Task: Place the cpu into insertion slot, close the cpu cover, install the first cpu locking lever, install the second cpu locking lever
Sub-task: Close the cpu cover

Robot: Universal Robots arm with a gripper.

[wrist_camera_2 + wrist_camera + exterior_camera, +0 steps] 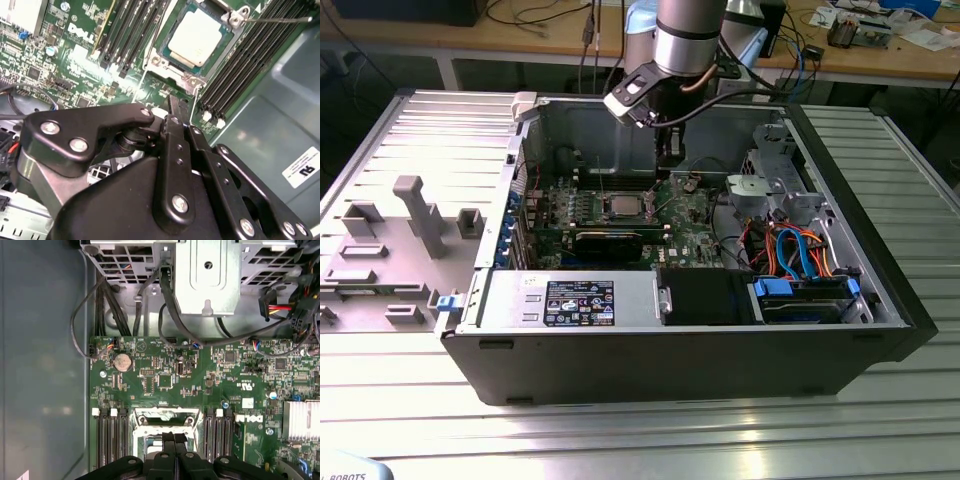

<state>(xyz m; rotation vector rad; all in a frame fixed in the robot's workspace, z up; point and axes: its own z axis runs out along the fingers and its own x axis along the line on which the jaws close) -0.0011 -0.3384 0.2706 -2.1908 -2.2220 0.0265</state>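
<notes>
- The gripper has its two black fingers pressed together, and I can see nothing between them.
- It hangs low inside the open computer case, over the green board.
- The chip already sits in the socket, just ahead of the fingertips and below them. It is near them but not touched.
- The cover seems to lie flat around the chip, whose face shows through its window. I cannot tell for sure that it is fully down.
- One lever stands out from the far corner of the socket, beyond the chip as seen from the fingertips. It looks free, not hooked.
- So I judge that placing is done, closing is done or nearly done, and the lever work is in hand.
- This work calls for a careful push on a very thin rod, sideways and down under its catch. The closed tips must not slide off it onto the board.
- The chip is a flat square with a dull grey-tan metal face and soft corners.
- The cover is thin, shiny sheet metal, and the lever is a springy steel wire.
- On both sides of the fingers run long black memory slots with white ends.
</notes>
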